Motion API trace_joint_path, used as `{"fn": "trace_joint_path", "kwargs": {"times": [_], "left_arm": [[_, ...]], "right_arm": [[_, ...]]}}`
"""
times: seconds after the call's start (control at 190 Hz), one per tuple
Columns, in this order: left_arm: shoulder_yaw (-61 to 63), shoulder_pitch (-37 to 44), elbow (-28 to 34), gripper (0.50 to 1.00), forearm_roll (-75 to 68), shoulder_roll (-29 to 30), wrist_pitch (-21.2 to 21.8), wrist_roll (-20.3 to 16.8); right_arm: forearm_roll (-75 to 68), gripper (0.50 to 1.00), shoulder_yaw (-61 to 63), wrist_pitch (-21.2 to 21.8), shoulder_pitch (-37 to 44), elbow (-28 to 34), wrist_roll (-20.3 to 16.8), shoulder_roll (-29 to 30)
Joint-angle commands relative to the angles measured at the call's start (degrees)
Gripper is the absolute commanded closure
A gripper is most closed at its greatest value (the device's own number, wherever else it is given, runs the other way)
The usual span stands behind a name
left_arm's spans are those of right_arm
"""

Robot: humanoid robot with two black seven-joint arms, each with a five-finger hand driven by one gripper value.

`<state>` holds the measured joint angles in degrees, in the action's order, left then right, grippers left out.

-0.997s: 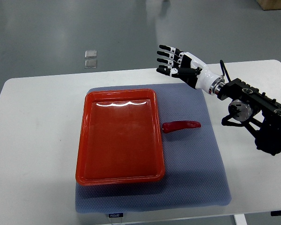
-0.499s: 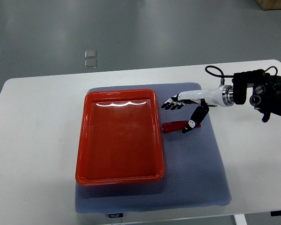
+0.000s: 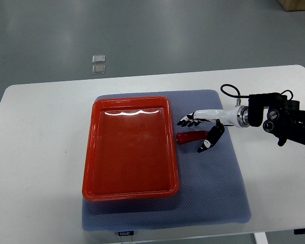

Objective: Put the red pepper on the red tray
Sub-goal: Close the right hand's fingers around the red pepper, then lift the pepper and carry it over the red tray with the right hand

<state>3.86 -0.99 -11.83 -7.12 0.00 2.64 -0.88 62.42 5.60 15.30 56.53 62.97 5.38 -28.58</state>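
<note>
A red pepper (image 3: 191,137) lies on the blue-grey mat (image 3: 208,183) just right of the red tray (image 3: 128,147), its stem end toward the tray. My right hand (image 3: 195,134) hangs over the pepper with the fingers (image 3: 185,121) on its far side and the thumb (image 3: 205,146) on its near side, spread and not closed on it. The pepper's right end is hidden under the hand. The tray holds nothing. My left arm does not show.
The mat lies on a white table (image 3: 35,152). Two small clear squares (image 3: 98,63) lie on the grey floor beyond the table's far edge. My right forearm (image 3: 279,122) with its black cable reaches in over the table's right side.
My right hand has swung down from above the mat's far right corner to the pepper and has lowered around it, thumb sliding to the pepper's near side. The pepper has not moved.
</note>
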Motion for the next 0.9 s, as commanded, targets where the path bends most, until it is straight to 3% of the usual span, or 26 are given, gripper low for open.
{"fn": "trace_joint_path", "kwargs": {"times": [0.0, 0.068, 0.268, 0.336, 0.362, 0.451, 0.892], "left_arm": [[-0.08, 0.03, -0.03, 0.500, 0.00, 0.00, 0.00, 0.00], [-0.08, -0.06, 0.05, 0.500, 0.00, 0.00, 0.00, 0.00], [0.01, 0.03, 0.05, 0.500, 0.00, 0.00, 0.00, 0.00], [-0.08, 0.03, -0.03, 0.500, 0.00, 0.00, 0.00, 0.00], [0.01, -0.06, -0.03, 0.500, 0.00, 0.00, 0.00, 0.00], [0.01, 0.03, -0.03, 0.500, 0.00, 0.00, 0.00, 0.00], [-0.08, 0.03, 0.05, 0.500, 0.00, 0.00, 0.00, 0.00]], "right_arm": [[0.07, 0.634, -0.07, -1.41, -0.28, -0.22, -0.11, 0.37], [1.13, 0.687, -0.86, -2.38, -0.28, -0.39, -0.11, 0.63], [2.71, 0.748, -2.00, -3.96, -0.37, -1.01, -0.02, 0.72], [2.80, 0.840, -2.00, -4.05, -0.45, -1.01, -0.02, 0.72], [2.80, 0.897, -2.00, -4.05, -0.37, -1.01, -0.11, 0.72], [3.41, 0.999, -2.09, -3.96, -0.28, -1.01, -0.11, 0.54], [2.36, 1.000, -1.91, -2.64, 7.63, -0.39, -0.11, -1.30]]}}
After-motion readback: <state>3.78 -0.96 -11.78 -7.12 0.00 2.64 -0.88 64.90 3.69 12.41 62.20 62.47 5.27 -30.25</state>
